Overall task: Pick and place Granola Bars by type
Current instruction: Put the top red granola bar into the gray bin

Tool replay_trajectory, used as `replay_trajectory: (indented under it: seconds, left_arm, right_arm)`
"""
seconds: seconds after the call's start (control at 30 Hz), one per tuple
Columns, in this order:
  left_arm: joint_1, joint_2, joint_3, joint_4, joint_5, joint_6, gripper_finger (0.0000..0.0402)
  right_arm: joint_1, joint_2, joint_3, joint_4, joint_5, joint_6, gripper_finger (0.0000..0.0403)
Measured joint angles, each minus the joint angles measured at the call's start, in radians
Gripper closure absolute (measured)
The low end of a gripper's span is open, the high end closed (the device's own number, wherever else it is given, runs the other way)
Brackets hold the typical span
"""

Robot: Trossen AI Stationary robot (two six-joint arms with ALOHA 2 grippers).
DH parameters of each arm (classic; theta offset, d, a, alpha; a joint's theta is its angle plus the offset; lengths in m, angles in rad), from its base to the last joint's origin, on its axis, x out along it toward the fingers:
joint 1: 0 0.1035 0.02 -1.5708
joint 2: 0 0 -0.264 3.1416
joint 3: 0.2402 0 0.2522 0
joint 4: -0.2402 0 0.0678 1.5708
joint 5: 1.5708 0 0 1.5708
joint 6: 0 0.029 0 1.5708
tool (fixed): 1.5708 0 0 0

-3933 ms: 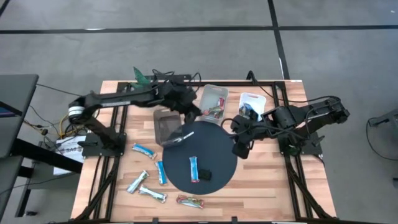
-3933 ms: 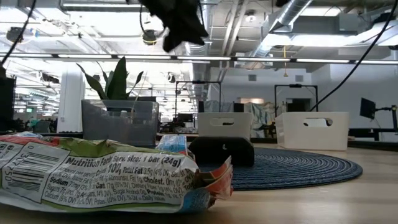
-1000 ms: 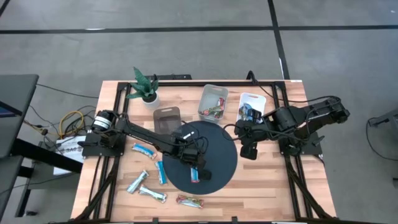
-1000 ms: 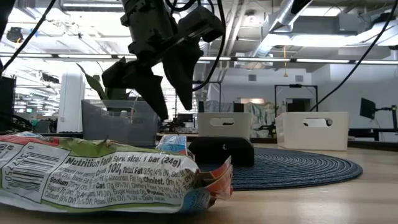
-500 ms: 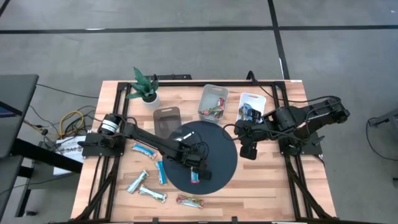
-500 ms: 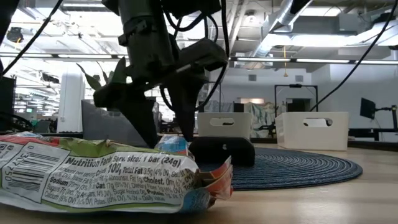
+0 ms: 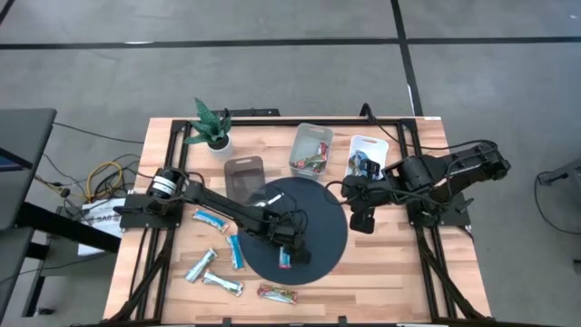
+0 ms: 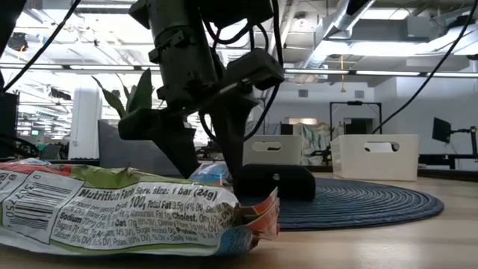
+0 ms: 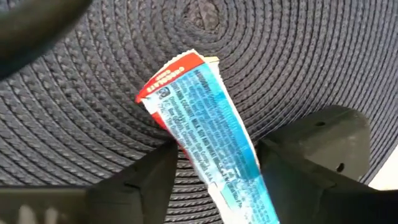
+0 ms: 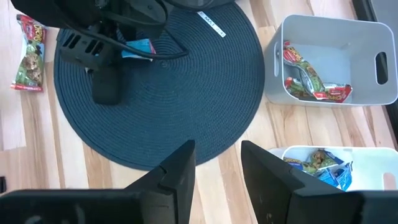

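Now, from above, the left end effector (image 7: 287, 247) has come down from its higher place a second ago onto the blue bar (image 7: 285, 252) on the round mat (image 7: 322, 218), so a grasp seems near. At tabletop level, its fingers (image 8: 178, 153) reach the mat around the bar (image 8: 210, 172), beside the black block (image 8: 278, 181). Through the left wrist camera, the open fingers stand on both sides of the bar (image 9: 208, 143), not yet closed. The right end effector (image 7: 361, 221) waits open near the white bins (image 10: 336, 59).
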Motion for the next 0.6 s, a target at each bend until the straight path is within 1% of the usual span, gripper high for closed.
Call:
replay_trajectory:
  seconds: [0.23, 0.37, 0.43, 0.5, 0.6]
  left_arm:
    - [0.0, 0.004, 0.009, -0.005, 0.004, 0.036, 0.0289]
    - [0.0, 0.005, 0.046, -0.023, 0.004, 0.075, 0.0336]
    - [0.003, 0.005, 0.083, -0.072, 0.002, 0.105, 0.0349]
    - [0.007, 0.004, 0.128, -0.131, -0.01, 0.137, 0.0354]
    - [0.016, 0.005, 0.223, -0.27, -0.07, 0.19, 0.0351]
  right_arm:
    - [0.0, 0.0, 0.0, 0.0, 0.0, -0.007, 0.0281]
    - [-0.002, 0.0, 0.0, 0.0, 0.0, -0.007, 0.0281]
    - [-0.002, 0.0, 0.0, -0.001, 0.0, -0.008, 0.0281]
    - [-0.002, 0.0, 0.0, -0.006, 0.0, -0.009, 0.0281]
    - [-0.002, 0.0, 0.0, -0.033, 0.0, -0.009, 0.0281]
